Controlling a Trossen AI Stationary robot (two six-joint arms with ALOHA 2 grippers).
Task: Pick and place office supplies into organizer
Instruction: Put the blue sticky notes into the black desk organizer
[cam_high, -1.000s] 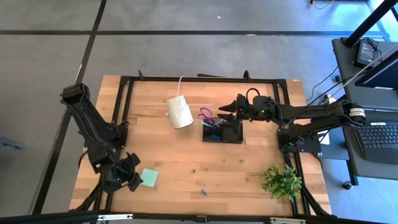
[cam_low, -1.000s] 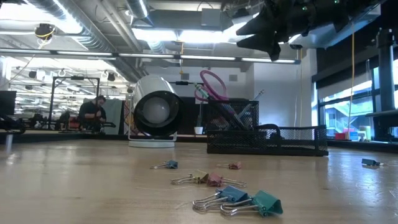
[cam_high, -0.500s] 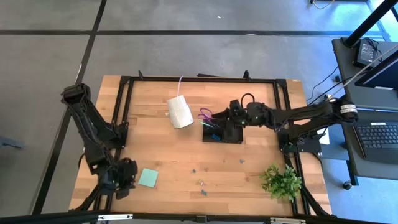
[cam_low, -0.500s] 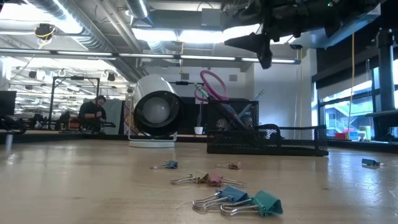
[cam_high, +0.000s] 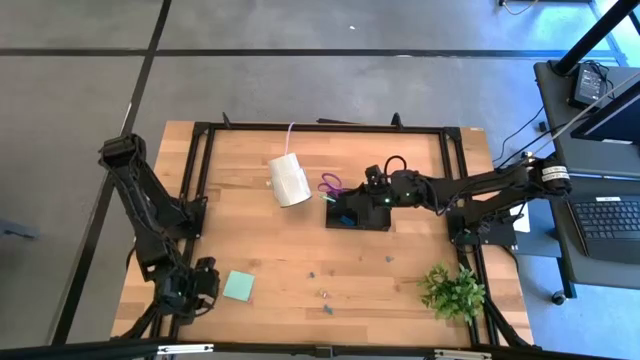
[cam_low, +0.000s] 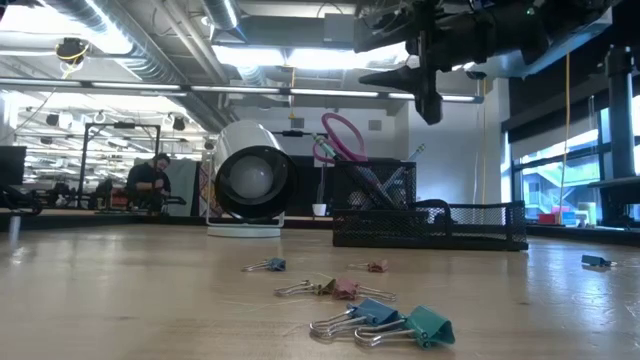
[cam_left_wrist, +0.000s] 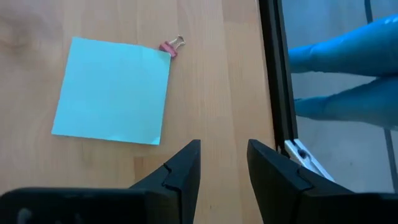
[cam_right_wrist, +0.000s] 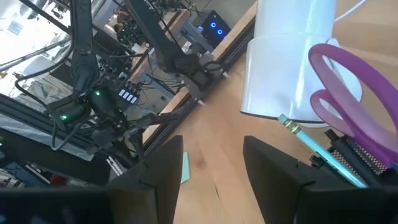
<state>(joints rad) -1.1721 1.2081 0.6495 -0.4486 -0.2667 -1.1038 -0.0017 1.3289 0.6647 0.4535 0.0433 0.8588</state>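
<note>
You are partway through. The organizer (cam_high: 357, 212) sits near the middle of the table, just beside the white cylinder roll (cam_high: 288, 180), and it already holds the purple-handled scissors (cam_right_wrist: 357, 84), standing handles-up in its tall compartment, along with a light blue pencil (cam_right_wrist: 320, 152) leaning beside them. Left to do: the mint-green sticky-note pad (cam_high: 238, 287) lies flat near the front left corner, with a small pink clip (cam_left_wrist: 170, 46) touching its corner, and several binder clips (cam_low: 385, 318) lie scattered on the front half of the table, well apart from the organizer.

Your right gripper (cam_high: 372, 186) hangs above the organizer's tall compartment, its fingers (cam_right_wrist: 277, 168) spread apart with nothing between them; it touches nothing. Your left gripper (cam_left_wrist: 224, 165) hovers over the table's front left edge, just beside the sticky-note pad, jaws parted with bare wood showing in the gap, holding nothing. Judging from that, the pad looks like your nearest pick for the left arm
</note>
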